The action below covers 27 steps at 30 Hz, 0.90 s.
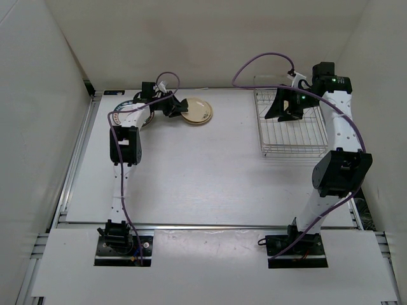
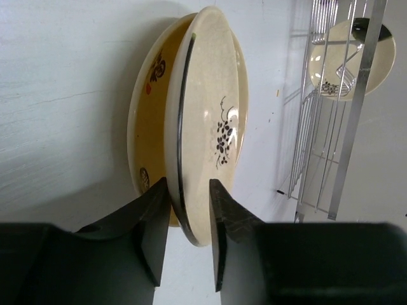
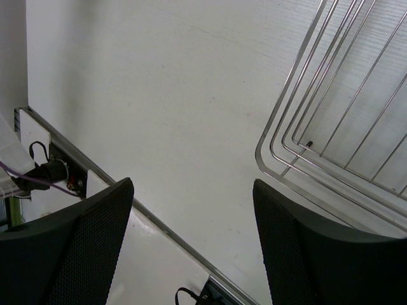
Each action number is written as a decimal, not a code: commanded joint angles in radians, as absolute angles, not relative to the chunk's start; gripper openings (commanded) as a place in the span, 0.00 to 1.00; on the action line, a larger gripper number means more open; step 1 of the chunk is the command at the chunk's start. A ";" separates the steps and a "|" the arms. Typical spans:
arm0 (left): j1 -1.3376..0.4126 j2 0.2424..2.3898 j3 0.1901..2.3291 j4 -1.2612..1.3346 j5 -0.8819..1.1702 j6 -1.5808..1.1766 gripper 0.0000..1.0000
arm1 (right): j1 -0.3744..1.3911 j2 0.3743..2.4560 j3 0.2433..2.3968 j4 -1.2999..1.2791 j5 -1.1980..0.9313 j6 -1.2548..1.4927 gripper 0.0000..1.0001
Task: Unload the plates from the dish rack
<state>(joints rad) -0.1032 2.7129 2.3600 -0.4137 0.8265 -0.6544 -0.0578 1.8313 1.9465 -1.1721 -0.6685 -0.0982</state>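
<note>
Two plates lie stacked at the back left of the table [image 1: 191, 171]. The top one is a cream plate [image 2: 213, 95] with a dark rim and a small dark flower; it also shows in the top view [image 1: 197, 110]. Under it is a yellowish plate [image 2: 147, 121] with orange and dark marks. My left gripper [image 2: 189, 184] [image 1: 177, 107] is partly open around the near rim of the cream plate. Another cream plate [image 2: 346, 60] with a dark patch stands in the wire dish rack [image 2: 343, 140] [image 1: 292, 136]. My right gripper [image 3: 191, 184] [image 1: 284, 113] hangs open and empty over the rack's back left part.
The rack's rounded corner [image 3: 299, 159] shows at the right of the right wrist view. A metal rail [image 3: 159, 222] runs along the table edge below it. White walls close in the table on three sides.
</note>
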 commanded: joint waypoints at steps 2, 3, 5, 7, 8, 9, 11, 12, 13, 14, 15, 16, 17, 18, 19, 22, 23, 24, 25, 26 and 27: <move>-0.114 2.605 2.335 -0.393 0.842 -0.627 0.46 | -0.060 1.790 1.942 -1.164 -0.706 -0.117 0.79; -0.114 2.605 2.323 -0.393 0.842 -0.627 0.51 | -0.060 1.790 1.942 -1.164 -0.706 -0.117 0.79; -0.114 2.574 2.309 -0.393 0.842 -0.618 0.52 | -0.060 1.790 1.942 -1.164 -0.715 -0.117 0.79; -0.114 2.559 2.298 -0.393 0.842 -0.598 0.54 | -0.060 1.799 1.954 -1.164 -0.727 -0.117 0.79; -0.114 2.545 2.289 -0.393 0.842 -0.598 0.55 | -0.060 1.799 1.954 -1.155 -0.727 -0.117 0.79; -0.114 2.545 2.289 -0.393 0.842 -0.589 0.55 | -0.060 1.808 1.963 -1.155 -0.736 -0.117 0.79; -0.114 2.520 2.278 -0.402 0.842 -0.580 0.55 | -0.060 1.818 1.973 -1.155 -0.736 -0.117 0.79; -0.114 2.520 2.278 -0.413 0.842 -0.571 0.55 | -0.060 1.818 1.982 -1.155 -0.750 -0.107 0.79; -0.114 2.510 2.269 -0.413 0.842 -0.571 0.57 | -0.060 1.818 1.982 -1.155 -0.759 -0.107 0.79; -0.114 2.500 2.269 -0.413 0.842 -0.560 0.57 | -0.060 1.827 1.982 -1.155 -0.759 -0.107 0.79; -0.114 2.500 2.269 -0.422 0.842 -0.560 0.57 | -0.060 1.827 1.982 -1.155 -0.759 -0.107 0.79; -0.114 2.500 2.258 -0.432 0.830 -0.548 0.58 | -0.060 1.827 1.991 -1.155 -0.759 -0.107 0.79; -0.114 2.491 2.247 -0.442 0.821 -0.535 0.58 | -0.060 1.836 1.991 -1.155 -0.768 -0.107 0.79; -0.114 2.491 2.247 -0.451 0.821 -0.535 0.58 | -0.060 1.836 2.000 -1.155 -0.769 -0.107 0.79; -0.114 2.482 2.231 -0.463 0.809 -0.523 0.58 | -0.060 1.836 2.000 -1.155 -0.769 -0.107 0.79; -0.114 2.482 2.208 -0.488 0.784 -0.511 0.58 | -0.060 1.836 2.000 -1.146 -0.769 -0.107 0.79; -0.114 2.482 2.207 -0.488 0.784 -0.500 0.58 | -0.060 1.845 2.000 -1.146 -0.769 -0.107 0.79; -0.114 2.482 2.198 -0.501 0.770 -0.500 0.58 | -0.060 1.845 2.000 -1.146 -0.769 -0.107 0.79; -0.114 2.482 2.198 -0.502 0.770 -0.491 0.58 | -0.060 1.845 2.000 -1.146 -0.769 -0.107 0.79; -0.114 2.482 2.198 -0.515 0.755 -0.482 0.58 | -0.060 1.845 2.000 -1.146 -0.769 -0.107 0.79; -0.114 2.482 2.188 -0.528 0.741 -0.482 0.58 | -0.060 1.845 2.000 -1.146 -0.769 -0.107 0.79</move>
